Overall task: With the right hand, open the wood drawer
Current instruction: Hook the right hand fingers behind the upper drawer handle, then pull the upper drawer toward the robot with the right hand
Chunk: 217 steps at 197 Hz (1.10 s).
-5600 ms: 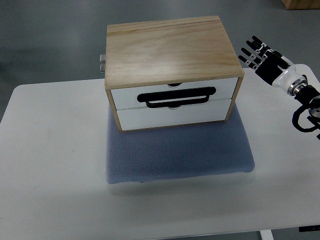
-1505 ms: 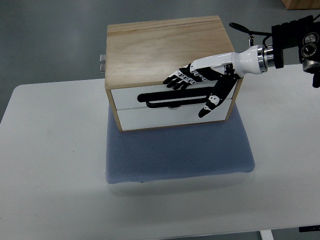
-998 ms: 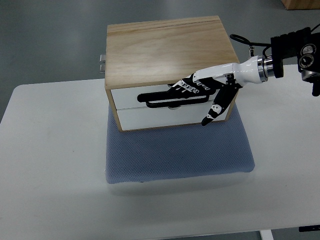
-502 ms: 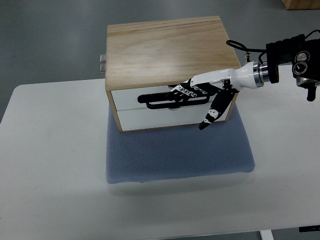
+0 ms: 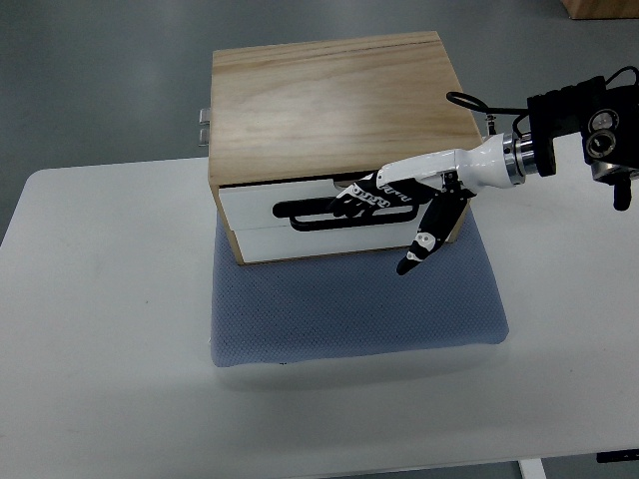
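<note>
A wood drawer box [image 5: 329, 105] with two white drawer fronts stands on a blue-grey mat [image 5: 349, 314]. The upper drawer [image 5: 250, 205] sticks out a little past the box's front edge, above the lower drawer [image 5: 300, 243]. Its long black handle [image 5: 305, 214] runs across the front. My right hand [image 5: 377, 200] reaches in from the right, its fingers hooked on the handle's right part. The thumb [image 5: 417, 249] points down in front of the lower drawer. The left arm does not show.
The mat lies on a white table [image 5: 100, 299], with the grey floor behind it. A small metal fitting [image 5: 204, 125] juts from the box's back left. My right forearm and its cables [image 5: 569, 140] hover beside the box's right side.
My right hand came over from the far right, hooked its open fingers on the black handle and drew it toward me. The upper drawer has slid out a little.
</note>
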{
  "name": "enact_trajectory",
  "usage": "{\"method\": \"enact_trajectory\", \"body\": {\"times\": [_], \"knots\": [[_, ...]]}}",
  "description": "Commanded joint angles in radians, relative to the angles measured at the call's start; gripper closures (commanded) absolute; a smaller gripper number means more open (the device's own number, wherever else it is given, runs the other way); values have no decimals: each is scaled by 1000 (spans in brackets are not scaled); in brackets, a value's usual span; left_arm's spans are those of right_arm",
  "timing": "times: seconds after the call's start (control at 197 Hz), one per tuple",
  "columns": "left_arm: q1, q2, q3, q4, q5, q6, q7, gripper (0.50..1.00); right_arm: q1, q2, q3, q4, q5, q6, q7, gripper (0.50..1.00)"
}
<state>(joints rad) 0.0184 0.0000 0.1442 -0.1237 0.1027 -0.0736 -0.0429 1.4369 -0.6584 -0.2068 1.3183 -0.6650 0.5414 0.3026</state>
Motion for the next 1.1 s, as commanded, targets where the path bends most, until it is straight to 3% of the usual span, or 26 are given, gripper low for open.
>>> {"method": "enact_trajectory", "body": {"times": [0.0,1.095], "knots": [[0,0,0,1,0,0,0,500,4,-4,-19,25,1,-1,-3,556],[0,0,0,1,0,0,0,500,63,-122,-69,231,7,-8,-5,556]]}}
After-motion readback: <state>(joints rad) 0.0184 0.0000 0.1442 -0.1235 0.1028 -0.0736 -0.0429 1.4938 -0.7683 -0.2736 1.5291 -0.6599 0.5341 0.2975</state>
